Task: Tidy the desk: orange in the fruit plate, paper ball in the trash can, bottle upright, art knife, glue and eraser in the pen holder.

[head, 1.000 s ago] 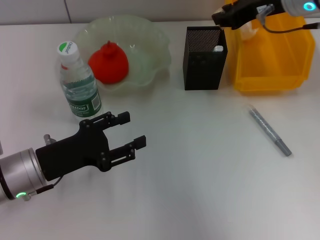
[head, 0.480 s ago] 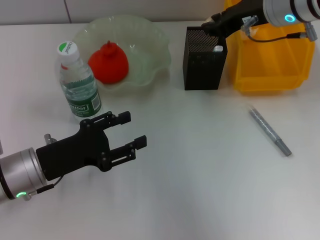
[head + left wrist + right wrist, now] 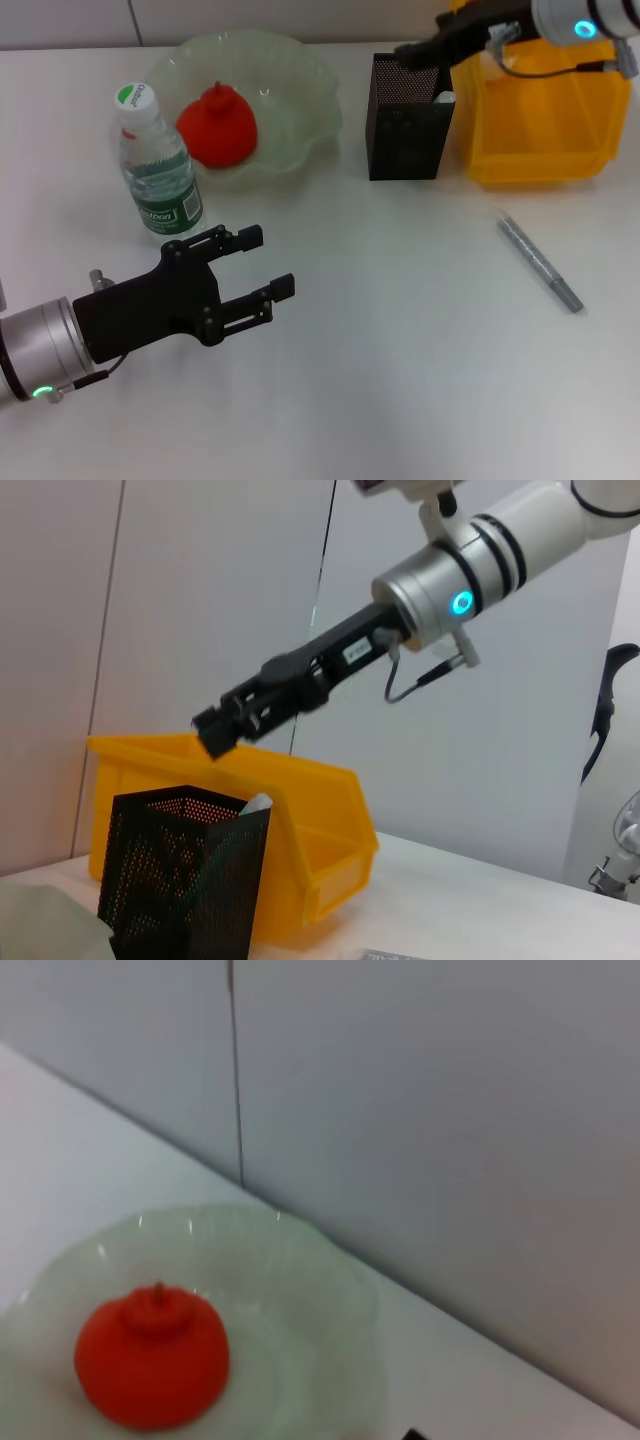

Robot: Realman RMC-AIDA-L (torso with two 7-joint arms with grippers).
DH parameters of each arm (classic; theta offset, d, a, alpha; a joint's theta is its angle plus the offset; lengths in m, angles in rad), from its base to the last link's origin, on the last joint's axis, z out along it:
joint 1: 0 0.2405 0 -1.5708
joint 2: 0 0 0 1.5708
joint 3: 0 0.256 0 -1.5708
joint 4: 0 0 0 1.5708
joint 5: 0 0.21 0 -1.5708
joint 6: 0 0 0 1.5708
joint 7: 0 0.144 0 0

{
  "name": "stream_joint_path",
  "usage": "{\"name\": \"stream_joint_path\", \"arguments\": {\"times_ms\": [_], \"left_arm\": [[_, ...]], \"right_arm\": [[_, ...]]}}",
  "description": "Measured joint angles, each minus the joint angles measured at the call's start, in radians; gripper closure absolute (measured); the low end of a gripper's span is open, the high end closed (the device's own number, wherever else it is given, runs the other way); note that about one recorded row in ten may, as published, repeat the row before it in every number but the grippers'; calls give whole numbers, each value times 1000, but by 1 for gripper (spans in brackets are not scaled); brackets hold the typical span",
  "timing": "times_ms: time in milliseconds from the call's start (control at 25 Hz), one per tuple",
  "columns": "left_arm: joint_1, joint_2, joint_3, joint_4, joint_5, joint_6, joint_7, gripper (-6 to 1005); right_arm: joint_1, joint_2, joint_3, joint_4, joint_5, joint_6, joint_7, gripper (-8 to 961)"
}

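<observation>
Across the white desk (image 3: 400, 380), most of the tidying looks done. At the far right, yellow trash can (image 3: 540, 160), with no paper ball visible on the desk. At the far left, fruit plate (image 3: 300, 100) with the orange (image 3: 217, 125) resting inside. Just in front of the plate, bottle (image 3: 158, 170) standing upright, cap on. Parked low on the near left, well apart from everything, left gripper (image 3: 270, 262) with its pincer spread wide and nothing in it. Between plate and trash can, black mesh pen holder (image 3: 405, 130), touching or nearly touching the trash can's wall. Directly above the holder's back rim, right gripper (image 3: 410, 52), slightly clear of the mesh; its pincer is opening, cannot tell whether it is holding anything. Alone on the desk in front of the trash can, slim grey art knife (image 3: 538, 260), lying diagonally. Smallest of all, a white item (image 3: 444, 98) poking up in the holder's corner, probably the glue or the eraser. Probably a drop into the holder in hand: keep centred over the opening, avoid clipping the light mesh, then lift straight up. For the knife, pinch across its middle and lower it in end first.
</observation>
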Motion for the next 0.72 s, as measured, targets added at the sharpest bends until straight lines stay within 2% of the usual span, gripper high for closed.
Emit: {"name": "stream_joint_path", "arguments": {"times_ms": [40, 80, 200, 240, 280, 320, 360, 600, 720], "left_arm": [[0, 0, 0, 0, 0, 1, -1, 279], [0, 0, 0, 0, 1, 1, -2, 279], [-1, 0, 1, 0, 3, 1, -3, 279], [-1, 0, 1, 0, 3, 1, -3, 279], [-1, 0, 1, 0, 3, -1, -2, 279], [-1, 0, 1, 0, 2, -1, -2, 279], [-1, 0, 1, 0, 2, -1, -2, 279], [0, 0, 1, 0, 0, -3, -1, 279], [1, 0, 0, 0, 0, -3, -1, 279]], "right_arm": [[-9, 0, 3, 31, 0, -20, 27, 293], [-27, 0, 9, 115, 0, -97, 86, 292], [-35, -2, 41, 246, -13, -279, 177, 290], [-35, -2, 41, 246, -13, -279, 177, 289], [-27, -4, 64, 290, -30, -390, 221, 288], [-27, -4, 64, 290, -30, -390, 221, 287], [-19, -5, 78, 309, -55, -471, 254, 286], [-28, -4, 80, 325, -212, -660, 319, 283], [-40, -2, 83, 307, -239, -670, 325, 283]]}}
